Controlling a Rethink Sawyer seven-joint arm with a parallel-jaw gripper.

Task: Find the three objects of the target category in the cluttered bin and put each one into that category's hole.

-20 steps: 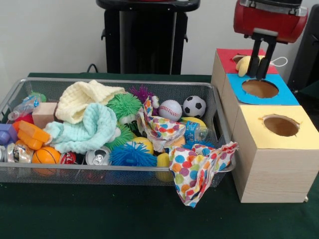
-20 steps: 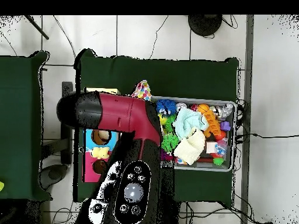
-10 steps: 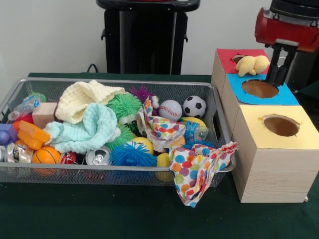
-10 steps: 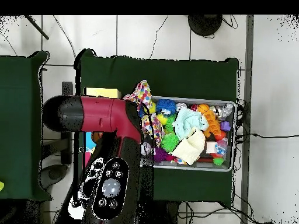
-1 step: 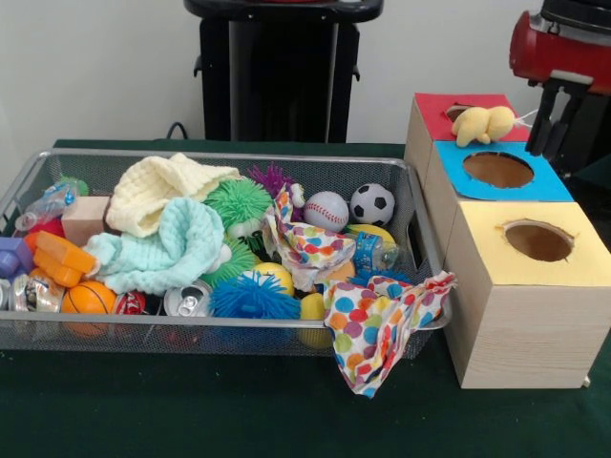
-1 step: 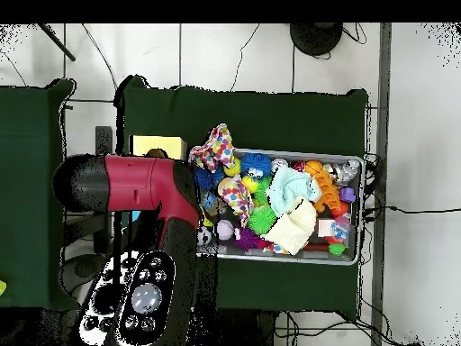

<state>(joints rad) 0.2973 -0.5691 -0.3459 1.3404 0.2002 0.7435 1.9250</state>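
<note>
A yellow plush toy point(image 5: 485, 124) lies on top of the red-topped box point(image 5: 430, 107), right beside its hole point(image 5: 457, 112) and not inside it. My gripper point(image 5: 551, 143) hangs to the right of the toy, beyond the blue-topped box point(image 5: 539, 186), shut with nothing between its fingers. The wire bin point(image 5: 220, 329) holds the clutter: a baseball point(image 5: 326, 211), a small soccer ball point(image 5: 371, 203), spiky balls, cans and cloths. In the overhead view the red arm point(image 6: 135, 185) covers most of the boxes, and the gripper is hidden under it.
A yellow-topped box point(image 5: 520, 286) with a hole point(image 5: 539, 240) stands nearest the camera; its top also shows from above point(image 6: 158, 146). A polka-dot cloth point(image 5: 382, 324) hangs over the bin's right corner. A black stand point(image 5: 277, 76) rises behind the bin.
The gripper has moved right and slightly down, away from the red box. The toy stays on the box top.
</note>
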